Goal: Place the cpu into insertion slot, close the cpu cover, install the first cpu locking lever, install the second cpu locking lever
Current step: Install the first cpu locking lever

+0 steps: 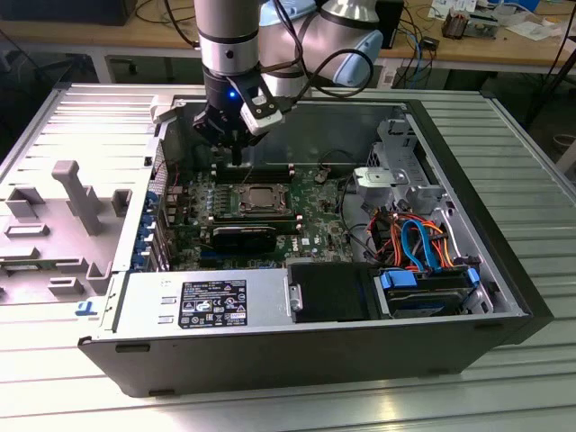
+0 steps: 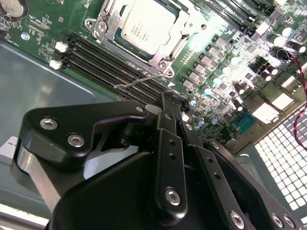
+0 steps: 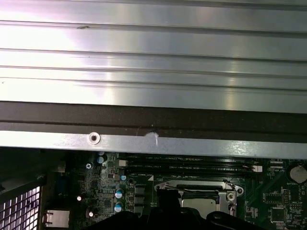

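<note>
The cpu (image 2: 146, 24) lies flat in the insertion slot (image 1: 262, 198) on the green motherboard, silver top up. The cpu cover (image 2: 162, 53) lies down over it as a silver frame around its edges. A thin wire locking lever (image 2: 139, 80) sticks out beside the socket, over the memory slots. My gripper (image 2: 173, 101) hovers just off that side of the socket, close to the lever's hinge end, with its black fingers (image 2: 168, 129) pressed together and nothing seen between them. In the exterior view the gripper (image 1: 236, 158) points down behind the socket.
Long black memory slots (image 2: 96, 60) run beside the socket. The case's metal wall (image 3: 153, 141) stands close behind the gripper. A power supply (image 1: 207, 301) and a drive cage with coloured cables (image 1: 418, 243) fill the case's front and the exterior view's right.
</note>
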`<state>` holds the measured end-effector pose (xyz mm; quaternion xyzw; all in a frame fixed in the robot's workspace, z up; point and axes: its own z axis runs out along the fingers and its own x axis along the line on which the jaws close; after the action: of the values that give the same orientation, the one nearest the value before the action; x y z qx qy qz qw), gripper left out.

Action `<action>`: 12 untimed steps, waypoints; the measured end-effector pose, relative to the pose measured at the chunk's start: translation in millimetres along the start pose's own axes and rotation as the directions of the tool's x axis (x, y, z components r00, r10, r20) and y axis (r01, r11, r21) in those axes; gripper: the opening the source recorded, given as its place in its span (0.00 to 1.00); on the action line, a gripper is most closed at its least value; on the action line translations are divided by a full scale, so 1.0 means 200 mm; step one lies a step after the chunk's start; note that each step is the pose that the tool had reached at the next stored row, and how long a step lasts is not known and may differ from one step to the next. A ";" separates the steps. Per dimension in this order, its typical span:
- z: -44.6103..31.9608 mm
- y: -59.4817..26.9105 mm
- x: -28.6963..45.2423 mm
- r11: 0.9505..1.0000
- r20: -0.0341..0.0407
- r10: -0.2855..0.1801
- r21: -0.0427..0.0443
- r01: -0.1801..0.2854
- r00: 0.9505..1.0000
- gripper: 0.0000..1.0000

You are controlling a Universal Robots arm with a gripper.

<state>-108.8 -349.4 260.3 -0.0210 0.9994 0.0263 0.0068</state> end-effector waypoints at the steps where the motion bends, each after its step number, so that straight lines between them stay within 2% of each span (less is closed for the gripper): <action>1: 0.001 0.000 0.000 1.000 0.000 0.000 0.000 0.000 1.000 0.11; 2: 0.005 0.000 0.000 1.000 0.000 0.000 0.000 0.000 1.000 0.11; 4: 0.041 -0.002 0.000 1.000 0.000 0.000 0.002 0.000 1.000 0.11; 12: 0.082 -0.004 0.001 1.000 0.000 -0.004 0.002 0.004 1.000 0.11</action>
<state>-108.7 -349.4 244.0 -0.0232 0.9994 0.0252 0.0068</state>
